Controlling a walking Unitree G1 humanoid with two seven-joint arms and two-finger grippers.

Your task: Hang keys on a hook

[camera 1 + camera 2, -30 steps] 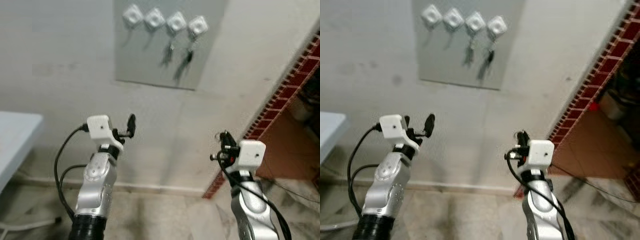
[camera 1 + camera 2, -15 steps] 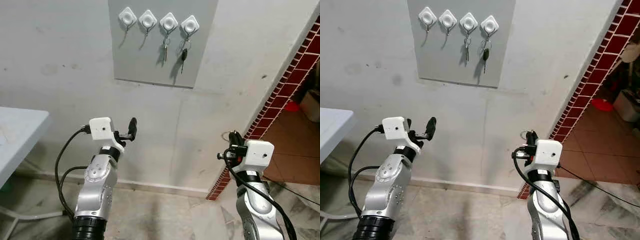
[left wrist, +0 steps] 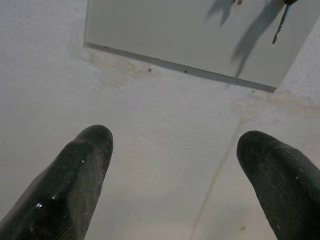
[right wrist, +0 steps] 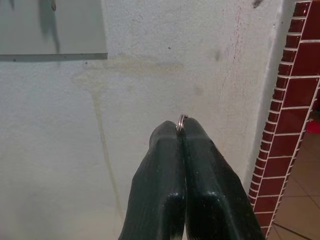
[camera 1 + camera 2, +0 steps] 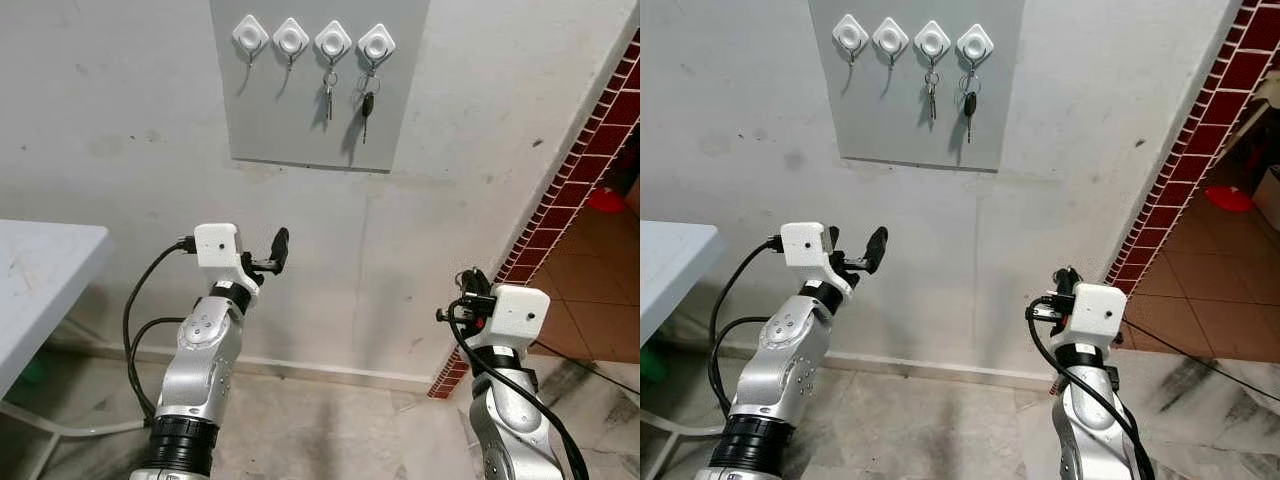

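Key ring (image 4: 182, 119) pinched between the closed fingertips of the right gripper (image 4: 180, 131), only a thin metal arc poking out past the pads; the keys themselves hidden from sight. Held edge-on like this probably to leave the loop free for slipping over a peg. Gripper low and to the right (image 5: 468, 290), well below the board, near the red brick edging (image 5: 580, 170). Left gripper (image 3: 172, 150) empty, fingers spread wide, raised toward the wall (image 5: 130, 110) and pointing at the plaster under the board, seemingly just kept clear.

Up the wall: grey hook board (image 5: 290, 120) with four white diamond hooks. Two left hooks (image 5: 250, 35) (image 5: 291, 37) bare. Third hook (image 5: 333, 41) carrying a silver key (image 5: 327, 97), fourth hook (image 5: 376, 42) carrying a black-headed key (image 5: 367, 104). Likely targets therefore the bare pair. Corner of a white table (image 5: 40, 280) at far left. Long upward reach needed yet, ring kept open toward the peg.
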